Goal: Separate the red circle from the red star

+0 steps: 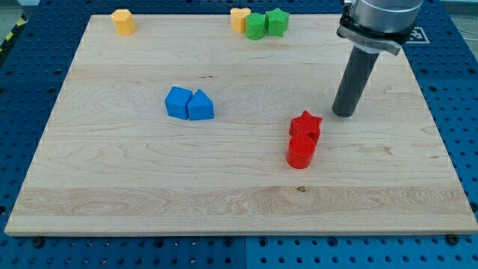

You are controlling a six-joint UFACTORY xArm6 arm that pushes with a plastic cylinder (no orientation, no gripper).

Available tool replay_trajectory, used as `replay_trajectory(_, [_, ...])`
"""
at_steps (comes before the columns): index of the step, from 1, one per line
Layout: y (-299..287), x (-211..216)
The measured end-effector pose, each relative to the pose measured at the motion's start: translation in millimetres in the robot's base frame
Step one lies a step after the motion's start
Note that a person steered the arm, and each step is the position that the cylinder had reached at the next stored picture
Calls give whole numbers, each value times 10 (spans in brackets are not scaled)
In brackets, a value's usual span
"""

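A red star [306, 125] lies right of the board's middle. A red circle [300, 152] touches it just below. My tip [343, 113] rests on the board to the upper right of the star, a short gap away from it, touching neither red block.
Two blue blocks [188, 104] sit together left of centre. A yellow block [123, 22] is at the top left. A yellow block [240, 19] and two green blocks [267, 24] stand in a row at the top edge. The wooden board [149, 187] lies on a blue perforated table.
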State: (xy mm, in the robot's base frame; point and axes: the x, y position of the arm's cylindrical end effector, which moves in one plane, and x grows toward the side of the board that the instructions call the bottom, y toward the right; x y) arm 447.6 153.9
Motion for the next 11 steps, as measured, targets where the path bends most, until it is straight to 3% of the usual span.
replay_trajectory(5, [-283,822])
replay_trajectory(7, [-818,685])
replay_trajectory(9, [-952,416])
replay_trajectory(11, [-747,804])
